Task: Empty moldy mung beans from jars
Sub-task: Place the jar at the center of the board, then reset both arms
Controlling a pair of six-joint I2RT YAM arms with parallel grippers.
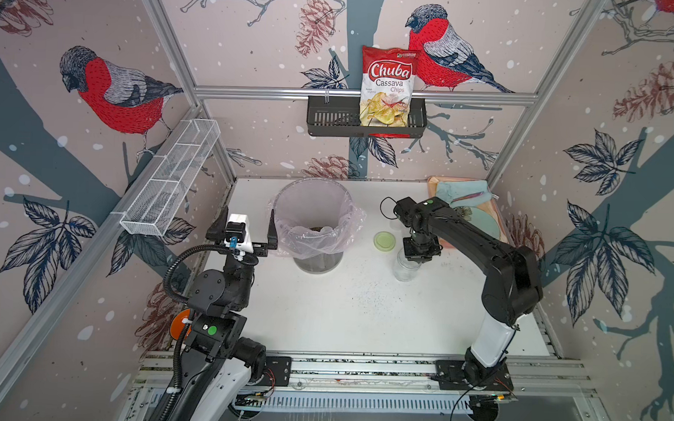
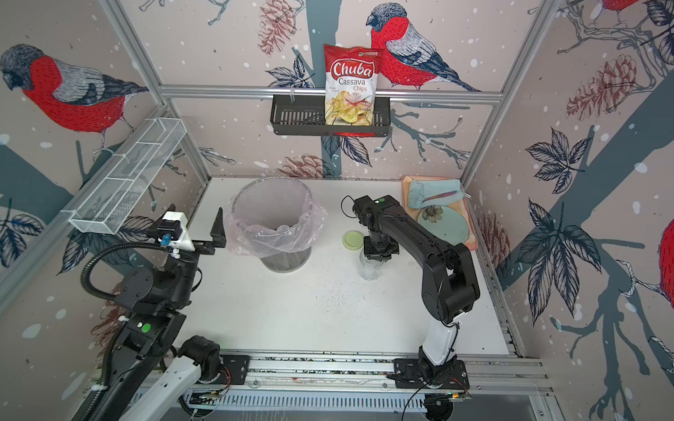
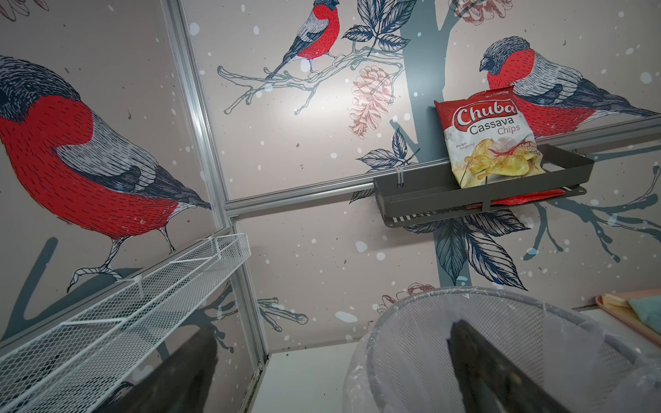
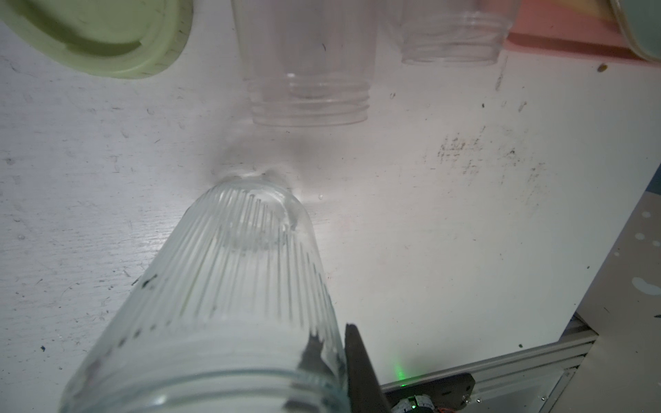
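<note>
A ribbed clear glass jar (image 1: 406, 266) (image 2: 370, 267) (image 4: 229, 286) stands upright on the white table and looks empty. My right gripper (image 1: 418, 253) (image 2: 378, 251) (image 4: 332, 343) comes down on it from above, shut on its rim with one finger inside and one outside. Its pale green lid (image 1: 384, 241) (image 2: 353, 239) (image 4: 96, 35) lies beside it. Two more clear jars (image 4: 307, 71) (image 4: 450, 32) stand just beyond, seen only in the right wrist view. A dark patch of mung beans (image 1: 314, 229) lies in the bag-lined bin (image 1: 313, 181) (image 2: 271, 180) (image 3: 465, 296). My left gripper (image 1: 249, 212) (image 2: 196, 209) (image 3: 329, 343) points level toward the back wall, left of the bin, open and holding nothing.
A pink tray (image 1: 433, 182) (image 2: 406, 181) with a blue cloth and a green plate sits at the back right. Tiny black specks (image 1: 367, 293) dot the table's middle. A black shelf (image 1: 331, 118) with a chips bag hangs on the back wall. A white wire basket (image 1: 170, 178) hangs on the left wall.
</note>
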